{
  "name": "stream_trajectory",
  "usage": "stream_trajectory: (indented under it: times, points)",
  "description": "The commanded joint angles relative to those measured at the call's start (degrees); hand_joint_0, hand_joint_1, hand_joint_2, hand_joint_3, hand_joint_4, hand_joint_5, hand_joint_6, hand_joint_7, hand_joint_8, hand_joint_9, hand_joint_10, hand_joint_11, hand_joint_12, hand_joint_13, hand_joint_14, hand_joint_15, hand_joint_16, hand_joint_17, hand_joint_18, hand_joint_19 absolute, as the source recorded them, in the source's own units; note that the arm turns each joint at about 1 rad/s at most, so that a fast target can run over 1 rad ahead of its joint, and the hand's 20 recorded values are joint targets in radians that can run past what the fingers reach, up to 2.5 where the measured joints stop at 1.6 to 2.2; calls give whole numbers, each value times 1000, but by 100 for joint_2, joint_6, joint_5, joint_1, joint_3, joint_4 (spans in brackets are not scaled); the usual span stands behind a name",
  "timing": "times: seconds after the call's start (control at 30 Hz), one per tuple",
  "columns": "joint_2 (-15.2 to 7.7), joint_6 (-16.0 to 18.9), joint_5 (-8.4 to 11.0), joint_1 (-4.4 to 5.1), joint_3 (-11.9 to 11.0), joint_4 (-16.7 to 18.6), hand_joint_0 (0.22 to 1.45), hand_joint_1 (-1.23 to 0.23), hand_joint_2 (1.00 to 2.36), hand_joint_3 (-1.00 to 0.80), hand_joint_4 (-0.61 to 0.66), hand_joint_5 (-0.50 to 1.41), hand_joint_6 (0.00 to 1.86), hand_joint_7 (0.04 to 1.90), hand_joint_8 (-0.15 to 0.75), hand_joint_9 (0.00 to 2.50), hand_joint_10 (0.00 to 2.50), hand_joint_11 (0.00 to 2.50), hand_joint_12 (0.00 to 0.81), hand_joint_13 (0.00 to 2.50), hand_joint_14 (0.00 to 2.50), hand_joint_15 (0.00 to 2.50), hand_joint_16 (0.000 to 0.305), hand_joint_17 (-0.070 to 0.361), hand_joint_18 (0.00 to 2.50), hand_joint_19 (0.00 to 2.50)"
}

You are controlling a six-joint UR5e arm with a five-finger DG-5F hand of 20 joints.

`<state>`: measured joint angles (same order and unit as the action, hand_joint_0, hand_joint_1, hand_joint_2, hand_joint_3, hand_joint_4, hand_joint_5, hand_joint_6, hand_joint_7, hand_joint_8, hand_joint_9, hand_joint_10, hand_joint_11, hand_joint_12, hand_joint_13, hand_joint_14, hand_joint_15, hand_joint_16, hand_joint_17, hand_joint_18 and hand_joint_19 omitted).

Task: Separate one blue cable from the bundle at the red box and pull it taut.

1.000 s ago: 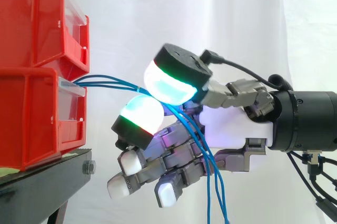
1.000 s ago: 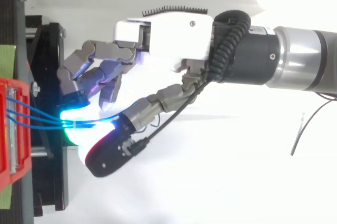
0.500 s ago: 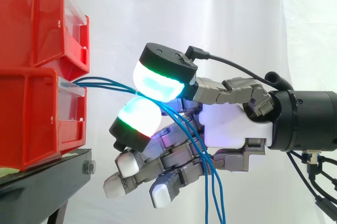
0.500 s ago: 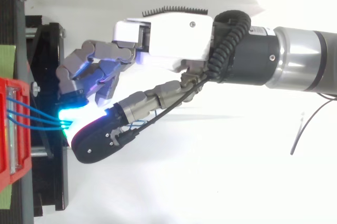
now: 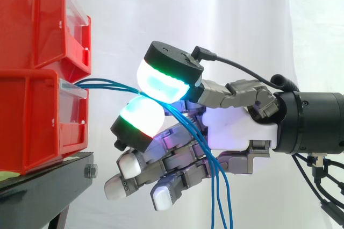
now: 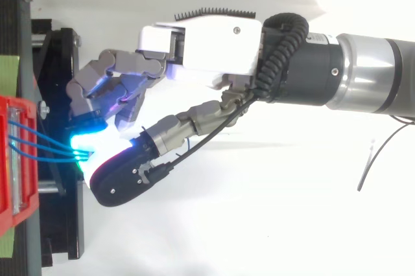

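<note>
Side view: hand [image 5: 236,129] enters from the right with its fingers curled. Two glowing pads [image 5: 161,81] pinch the blue cables [image 5: 107,85] near the lower red bin [image 5: 32,116] on the black stand [image 5: 43,186]. Past the pinch, the cables droop across the palm. Top view: three cables leave the bin front and converge at the pads.

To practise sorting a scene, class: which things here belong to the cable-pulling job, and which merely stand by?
Job in hand:
blue cables, running between two glowing pads
hand, pinching them
lower bin, where the cables come out

Standing by:
upper bin
stand
curtain
</note>
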<state>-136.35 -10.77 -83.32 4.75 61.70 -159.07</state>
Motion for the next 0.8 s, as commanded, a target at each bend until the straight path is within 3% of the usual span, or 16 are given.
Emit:
stream_trajectory:
  times: [0.0,0.57,0.77]
  points:
    - [3,-13,0,0,0,7,830,-898,1000,-500,13,-183,907,1195,352,799,16,724,382,558,10,301,50,113,839,546]
    - [-6,-31,-18,9,0,7,715,-1042,1000,-500,96,-135,906,1273,367,929,18,791,382,678,13,375,49,111,940,578]
    - [-6,-31,-18,9,0,7,616,-1080,1000,-500,98,-124,904,1212,371,962,21,803,382,698,15,390,49,111,953,592]
